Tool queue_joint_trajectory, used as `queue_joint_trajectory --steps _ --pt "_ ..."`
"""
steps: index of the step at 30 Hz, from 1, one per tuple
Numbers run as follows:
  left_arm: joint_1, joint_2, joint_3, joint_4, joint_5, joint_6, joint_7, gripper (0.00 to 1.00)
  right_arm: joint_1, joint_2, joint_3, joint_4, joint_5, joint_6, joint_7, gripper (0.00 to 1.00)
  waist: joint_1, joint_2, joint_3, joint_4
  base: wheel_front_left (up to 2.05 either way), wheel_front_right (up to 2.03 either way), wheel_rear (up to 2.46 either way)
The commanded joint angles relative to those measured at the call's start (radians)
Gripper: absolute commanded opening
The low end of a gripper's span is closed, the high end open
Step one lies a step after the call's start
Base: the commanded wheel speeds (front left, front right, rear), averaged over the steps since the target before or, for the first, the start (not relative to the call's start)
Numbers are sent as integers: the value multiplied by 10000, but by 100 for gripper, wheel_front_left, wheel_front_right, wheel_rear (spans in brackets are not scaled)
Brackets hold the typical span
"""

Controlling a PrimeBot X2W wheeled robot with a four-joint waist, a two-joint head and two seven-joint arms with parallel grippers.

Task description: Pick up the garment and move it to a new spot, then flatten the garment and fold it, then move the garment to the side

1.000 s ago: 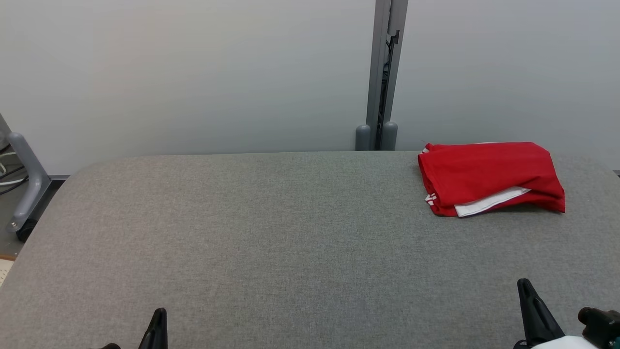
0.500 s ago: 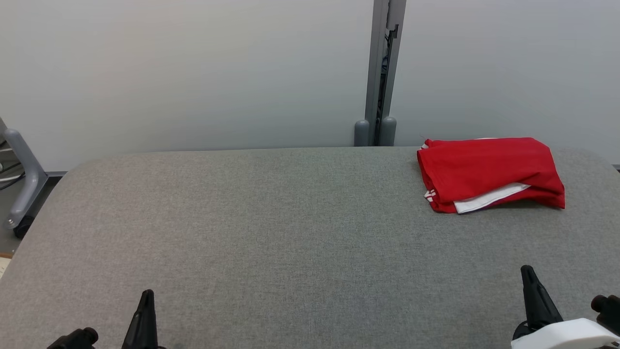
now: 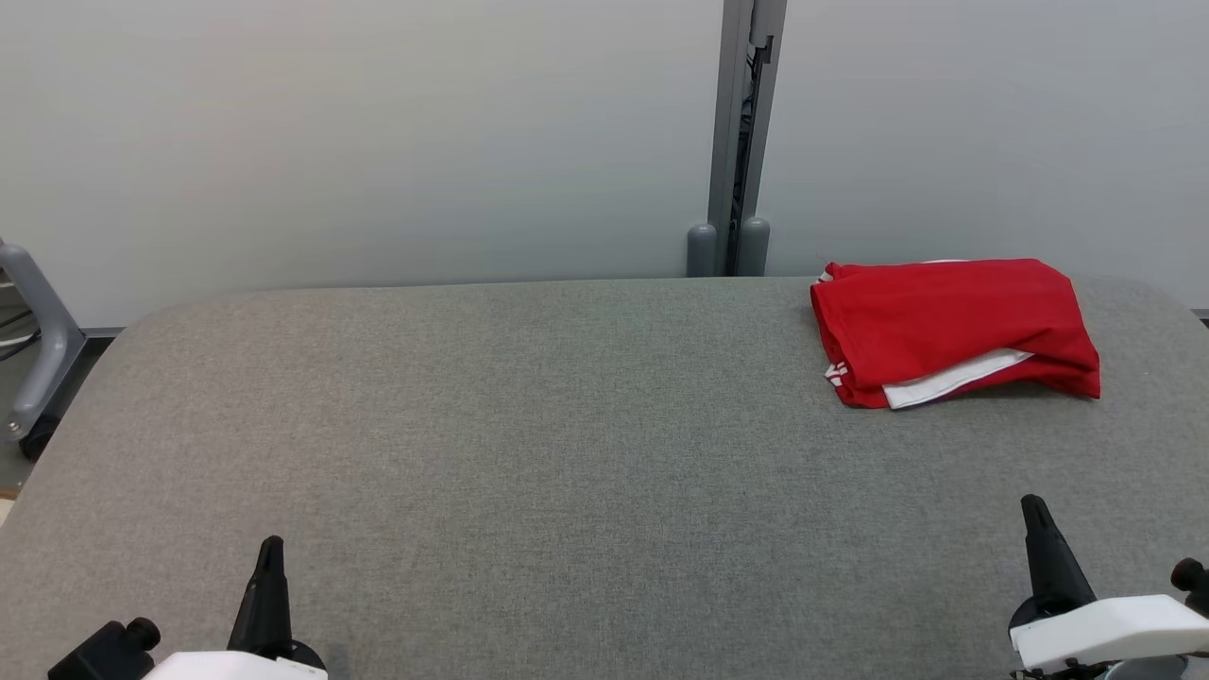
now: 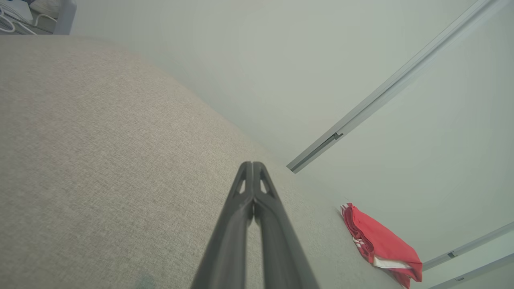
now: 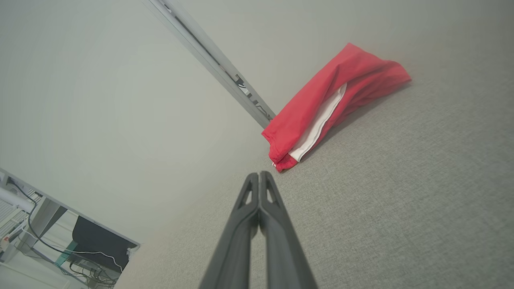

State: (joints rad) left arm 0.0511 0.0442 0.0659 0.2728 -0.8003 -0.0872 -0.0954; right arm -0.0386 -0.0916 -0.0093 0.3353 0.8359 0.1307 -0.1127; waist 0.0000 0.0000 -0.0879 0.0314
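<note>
The garment (image 3: 949, 329) is red with white trim and lies folded in a compact stack at the far right of the grey table (image 3: 529, 444). It also appears small in the left wrist view as the garment (image 4: 379, 241) and larger in the right wrist view as the garment (image 5: 329, 104). My left gripper (image 3: 269, 552) sits at the near left edge, shut with nothing in it, fingers pressed together (image 4: 252, 168). My right gripper (image 3: 1034, 510) sits at the near right, well short of the garment, also shut with nothing in it (image 5: 259, 178).
A pale wall runs behind the table, with a grey vertical post (image 3: 741, 142) just left of the garment. A grey frame (image 3: 38, 349) stands off the table's left end. Cables and a desk (image 5: 60, 241) lie beyond the table in the right wrist view.
The head camera has tilted, shifting the whole scene upward a little. Both grippers show further into the view from the bottom edge, with more of their pale wrists visible. The garment has stayed put.
</note>
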Motion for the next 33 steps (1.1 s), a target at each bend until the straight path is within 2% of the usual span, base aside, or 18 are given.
queue_joint_trajectory --steps 1,33 --pt "-397 47 103 -135 -442 -6 112 0 -349 -24 -76 -112 448 0 102 0 0 0 23 -9 0 0 0" --pt "-1247 64 542 -174 -3795 11 1130 0 -1031 158 -348 -6 3704 6 971 0 0 0 322 -118 0 0 0"
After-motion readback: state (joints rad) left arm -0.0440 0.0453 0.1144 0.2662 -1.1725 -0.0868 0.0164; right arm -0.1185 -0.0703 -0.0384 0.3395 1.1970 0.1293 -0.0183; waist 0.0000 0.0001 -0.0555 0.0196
